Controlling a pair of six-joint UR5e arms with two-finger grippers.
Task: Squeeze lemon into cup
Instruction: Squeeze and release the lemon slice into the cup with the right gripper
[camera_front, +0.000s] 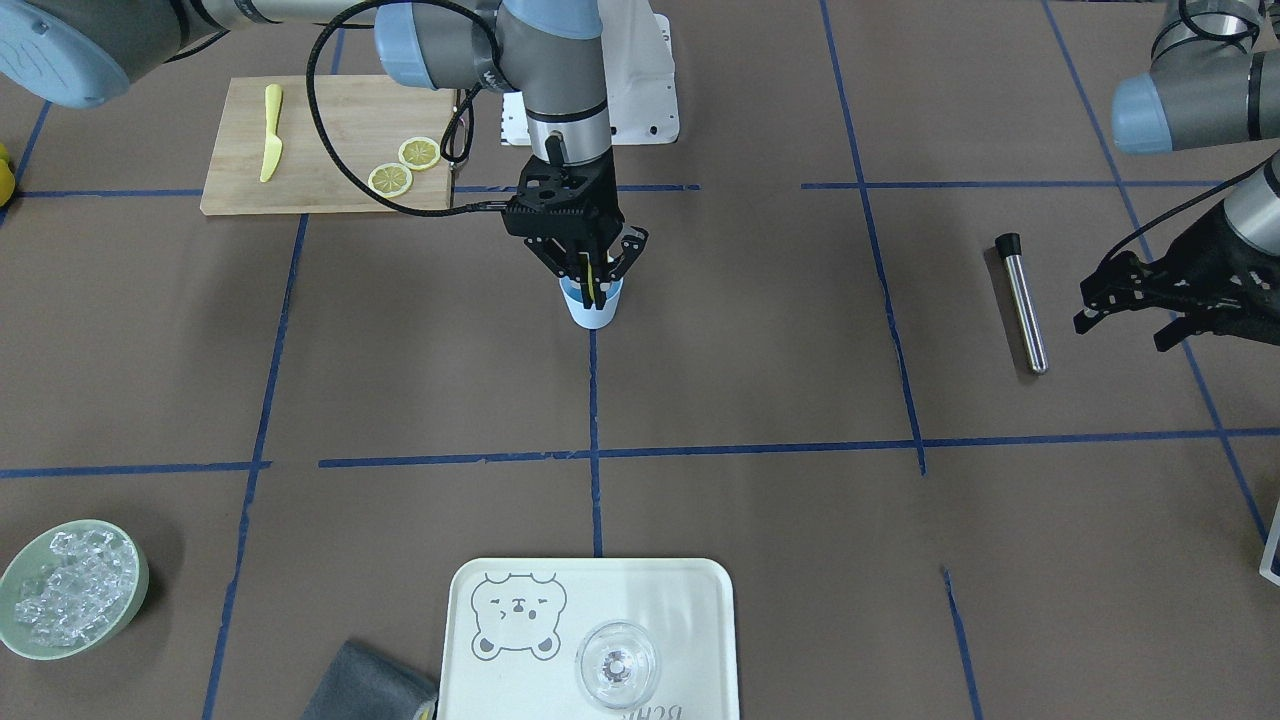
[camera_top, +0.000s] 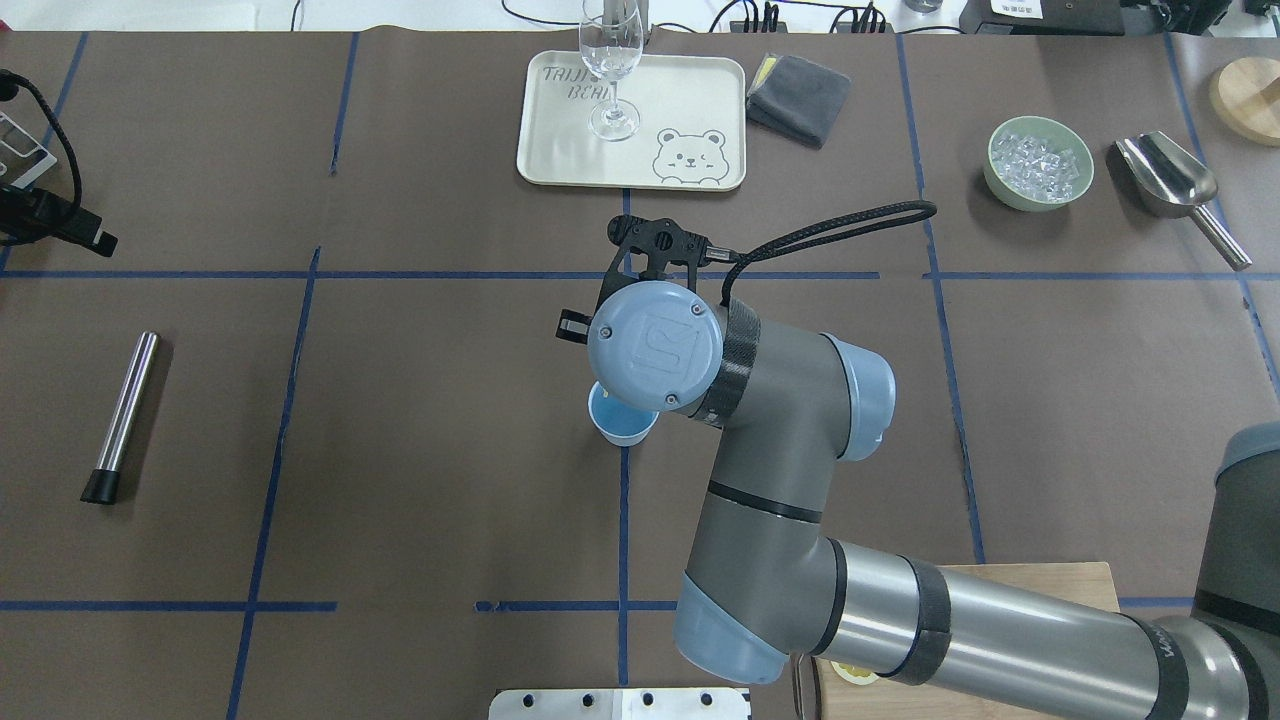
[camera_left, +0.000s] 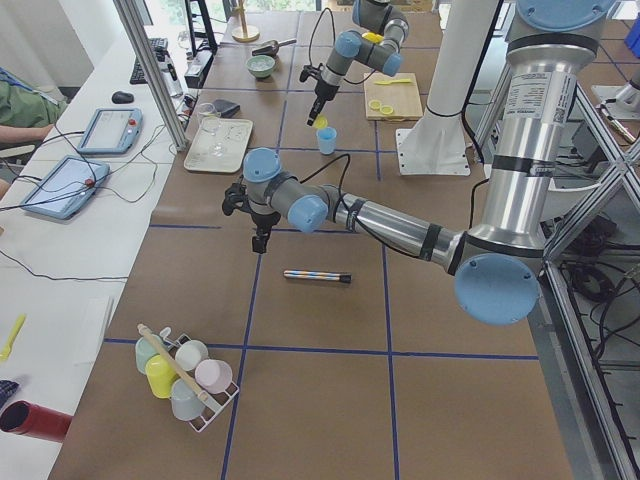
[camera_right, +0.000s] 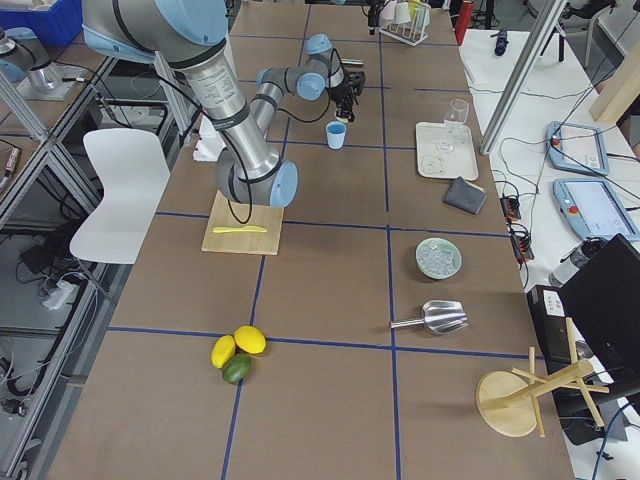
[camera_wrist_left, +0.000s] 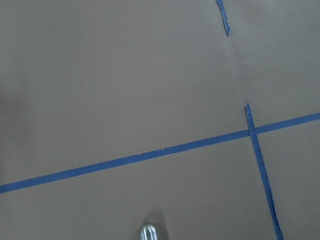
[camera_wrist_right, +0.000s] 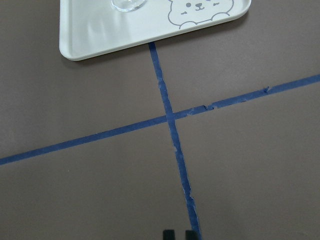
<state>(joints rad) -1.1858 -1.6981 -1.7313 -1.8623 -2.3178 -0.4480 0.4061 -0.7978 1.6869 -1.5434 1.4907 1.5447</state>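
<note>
My right gripper (camera_front: 596, 290) hangs at a tilt over the light-blue cup (camera_front: 592, 312), its fingertips at the cup's mouth. It is shut on a lemon slice (camera_front: 598, 279), seen edge-on as a thin yellow strip between the fingers. From overhead the wrist covers the gripper, and only part of the cup (camera_top: 618, 426) shows beneath it. Two more lemon slices (camera_front: 419, 153) (camera_front: 390, 180) lie on the wooden board (camera_front: 320, 190). My left gripper (camera_front: 1122, 326) hovers open and holding nothing at the table's side, near a metal tube (camera_front: 1022, 303).
A yellow knife (camera_front: 271, 133) lies on the board. A cream bear tray (camera_front: 690, 600) carries a clear glass (camera_front: 618, 665), with a grey cloth (camera_top: 798, 97) beside it. The green bowl of ice (camera_top: 1038, 163) and a metal scoop (camera_top: 1170, 180) are at the far right.
</note>
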